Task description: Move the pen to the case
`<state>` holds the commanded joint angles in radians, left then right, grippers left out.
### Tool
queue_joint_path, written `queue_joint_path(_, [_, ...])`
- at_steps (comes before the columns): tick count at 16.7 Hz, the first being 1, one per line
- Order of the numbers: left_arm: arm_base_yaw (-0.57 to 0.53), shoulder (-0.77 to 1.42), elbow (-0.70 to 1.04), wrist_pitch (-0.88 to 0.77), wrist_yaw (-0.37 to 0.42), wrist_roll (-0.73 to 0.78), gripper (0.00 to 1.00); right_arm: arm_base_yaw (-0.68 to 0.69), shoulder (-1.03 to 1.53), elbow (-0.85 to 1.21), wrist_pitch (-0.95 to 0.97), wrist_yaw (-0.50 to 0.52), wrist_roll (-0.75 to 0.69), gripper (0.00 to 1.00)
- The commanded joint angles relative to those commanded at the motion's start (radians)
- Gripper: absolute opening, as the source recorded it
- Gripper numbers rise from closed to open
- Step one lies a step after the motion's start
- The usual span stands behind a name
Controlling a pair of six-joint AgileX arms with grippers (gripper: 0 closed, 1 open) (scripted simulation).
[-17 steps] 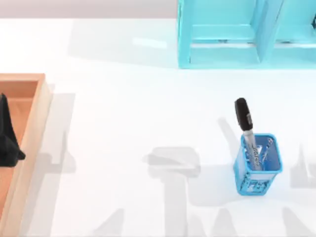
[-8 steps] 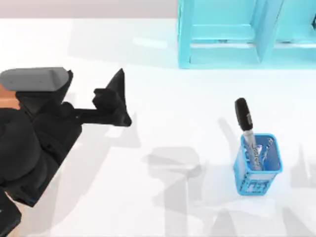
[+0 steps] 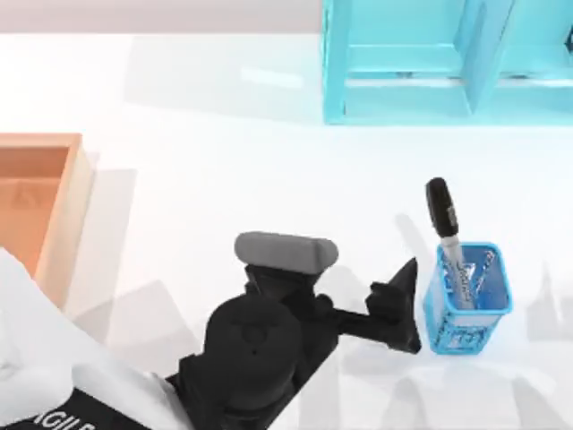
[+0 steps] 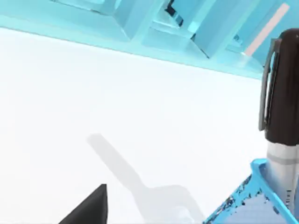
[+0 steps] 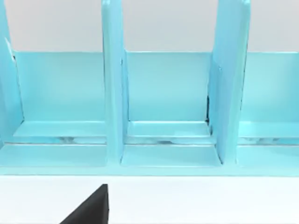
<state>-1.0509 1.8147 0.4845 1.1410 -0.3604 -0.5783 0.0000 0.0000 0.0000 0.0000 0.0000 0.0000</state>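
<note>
left gripper [image 3: 405, 309] beside the cup [image 3: 467, 300], fingers apart, nothing held.
the pen [image 3: 446, 235] is seen upright in the cup, cap above the rim; open table [image 3: 224, 179] is left between it and the case [image 3: 54, 210] at the left edge.

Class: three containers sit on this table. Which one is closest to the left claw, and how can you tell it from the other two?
The small blue mesh cup holding the pen; the left claw is right beside it. The wooden case and the cyan shelf unit lie farther off.
</note>
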Motion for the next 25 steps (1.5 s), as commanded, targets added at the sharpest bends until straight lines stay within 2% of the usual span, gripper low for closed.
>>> queue_joint_path(5, [-0.104,0.138,0.049,0.079,-0.012,-0.062,1.00,0.000,0.000,0.000,0.000,0.000,0.000,1.00])
queue_joint_path(11, [-0.097,0.146,0.060,0.073,-0.007,-0.061,1.00,0.000,0.000,0.000,0.000,0.000,0.000,1.00])
queue_joint_path(21, [-0.016,0.385,0.424,-0.043,0.078,-0.045,1.00,0.000,0.000,0.000,0.000,0.000,0.000,1.00])
queue_joint_path(25, [-0.007,0.405,0.454,-0.054,0.086,-0.044,1.00,0.000,0.000,0.000,0.000,0.000,0.000,1.00])
